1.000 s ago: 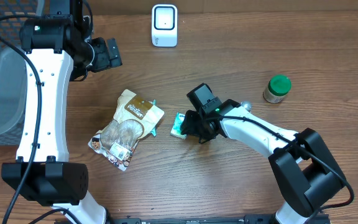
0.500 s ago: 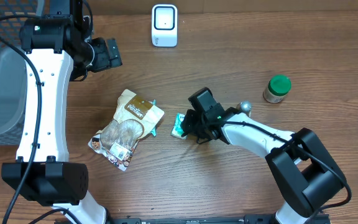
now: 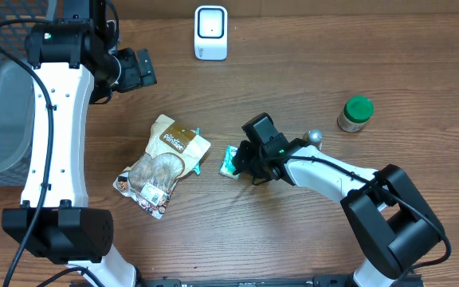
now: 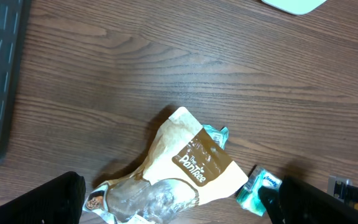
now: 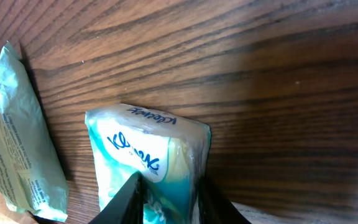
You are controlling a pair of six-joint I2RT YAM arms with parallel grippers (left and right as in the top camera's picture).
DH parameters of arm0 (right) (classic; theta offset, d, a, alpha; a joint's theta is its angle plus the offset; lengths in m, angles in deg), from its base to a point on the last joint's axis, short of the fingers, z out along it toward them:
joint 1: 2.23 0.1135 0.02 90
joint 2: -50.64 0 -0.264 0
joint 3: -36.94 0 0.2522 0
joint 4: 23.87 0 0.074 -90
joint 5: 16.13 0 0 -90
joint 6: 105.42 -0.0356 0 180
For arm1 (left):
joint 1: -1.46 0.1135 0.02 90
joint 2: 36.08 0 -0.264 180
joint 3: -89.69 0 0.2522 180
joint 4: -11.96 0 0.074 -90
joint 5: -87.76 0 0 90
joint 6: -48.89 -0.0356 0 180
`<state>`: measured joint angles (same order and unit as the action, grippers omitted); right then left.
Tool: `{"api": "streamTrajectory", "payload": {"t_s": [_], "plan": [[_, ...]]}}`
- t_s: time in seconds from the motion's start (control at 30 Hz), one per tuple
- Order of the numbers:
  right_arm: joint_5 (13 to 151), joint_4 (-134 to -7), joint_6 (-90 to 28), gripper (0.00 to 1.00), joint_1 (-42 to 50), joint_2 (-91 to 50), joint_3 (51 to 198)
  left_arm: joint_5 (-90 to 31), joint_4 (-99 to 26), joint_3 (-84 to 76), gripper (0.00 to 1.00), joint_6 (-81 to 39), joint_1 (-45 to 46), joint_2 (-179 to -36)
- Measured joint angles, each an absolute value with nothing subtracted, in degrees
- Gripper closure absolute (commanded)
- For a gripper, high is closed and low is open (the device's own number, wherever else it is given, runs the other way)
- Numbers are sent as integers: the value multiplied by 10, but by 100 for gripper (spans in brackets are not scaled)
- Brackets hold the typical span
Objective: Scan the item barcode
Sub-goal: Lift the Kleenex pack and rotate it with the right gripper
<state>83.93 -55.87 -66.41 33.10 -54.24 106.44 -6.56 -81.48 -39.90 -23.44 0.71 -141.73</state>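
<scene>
mid-table, the right gripper [image 5: 166,198] pinches a teal tissue pack [image 5: 145,152] lying on the wood, just right of a tan snack bag [image 3: 164,163]. a green-lidded jar [image 3: 356,113] stands well apart to the right. farther back, the left gripper [image 3: 140,68] hangs with fingers spread wide. a white scanner [image 3: 211,32] sits at the far edge.

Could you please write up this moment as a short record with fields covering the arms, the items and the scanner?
Right gripper: shut on the teal-and-white soft tissue pack, which rests on the brown wooden table
Left gripper: open, holding nothing, at the back left
Scanner: white boxy barcode scanner at the back edge, apart from the pack
Other items: beige plastic snack pouch left of the pack; green-lidded small jar on the right
Scan: not yet done
</scene>
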Motion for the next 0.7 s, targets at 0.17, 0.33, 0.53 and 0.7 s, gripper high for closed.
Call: {"api": "streamTrajectory", "payload": {"t_s": [0.17,0.33,0.53,0.7], "plan": [[845,-565,-660,96,331,-536,1064,-66,-815,-399,0,-234,7,-1417],[925,-558,-596,96,323,-532,1064,-66,-815,-399,0,-234,7,-1417],[1118,-521,-524,96,294,-453,1065,-66,-815,-399,0,-235,7,-1417],[1304,-475,-484,96,266,-373,1066,-66,-815,-399,0,-235,7,-1417]]}}
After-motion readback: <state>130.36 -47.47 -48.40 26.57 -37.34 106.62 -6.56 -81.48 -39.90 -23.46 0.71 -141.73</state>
